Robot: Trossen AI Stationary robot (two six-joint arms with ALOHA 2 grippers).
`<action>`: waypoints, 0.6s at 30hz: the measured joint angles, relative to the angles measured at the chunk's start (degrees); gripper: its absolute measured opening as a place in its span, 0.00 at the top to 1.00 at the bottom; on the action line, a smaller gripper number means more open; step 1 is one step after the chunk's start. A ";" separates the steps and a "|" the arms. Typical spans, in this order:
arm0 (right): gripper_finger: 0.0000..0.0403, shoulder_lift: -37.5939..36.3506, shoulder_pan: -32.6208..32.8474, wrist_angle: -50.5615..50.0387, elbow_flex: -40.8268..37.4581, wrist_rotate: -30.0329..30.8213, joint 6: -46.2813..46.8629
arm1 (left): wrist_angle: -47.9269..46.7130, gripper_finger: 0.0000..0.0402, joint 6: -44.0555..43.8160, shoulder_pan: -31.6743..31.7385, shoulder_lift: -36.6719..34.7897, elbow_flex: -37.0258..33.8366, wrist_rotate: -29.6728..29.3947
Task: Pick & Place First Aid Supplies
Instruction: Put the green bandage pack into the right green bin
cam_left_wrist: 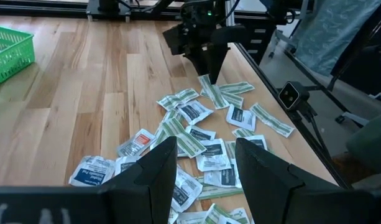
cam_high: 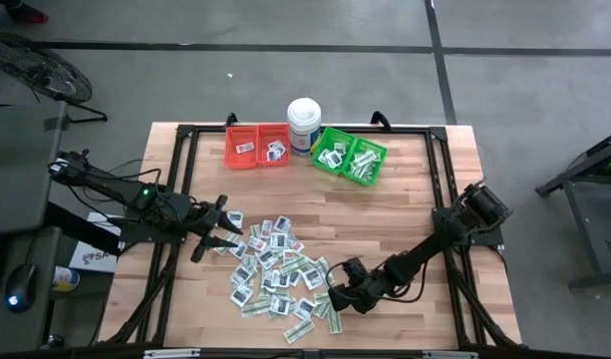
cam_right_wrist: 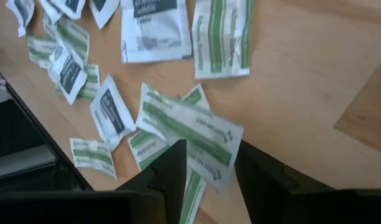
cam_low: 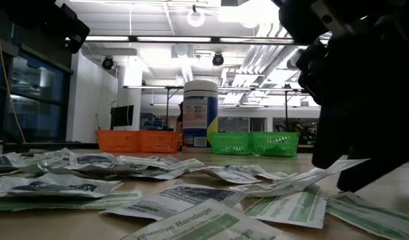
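- Right wrist view: the right end effector (cam_right_wrist: 209, 165) is closing on a green-and-white strip (cam_right_wrist: 190, 127) between its fingers, just above the tabletop (cam_right_wrist: 302, 56), likely for sorting.
- Left end effector (cam_left_wrist: 206, 171) hovers with fingers apart; loose packets (cam_left_wrist: 202, 134) lie just ahead.
- Green bin (cam_high: 350, 157) sits well beyond both.

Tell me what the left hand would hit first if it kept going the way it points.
Probably the near edge of the packet pile, a white square packet just ahead of the open left hand; depth is unclear.
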 joint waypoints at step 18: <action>0.99 -0.13 -0.45 0.21 0.00 -1.67 -2.65 | -0.16 0.60 0.44 -0.01 0.00 0.00 0.04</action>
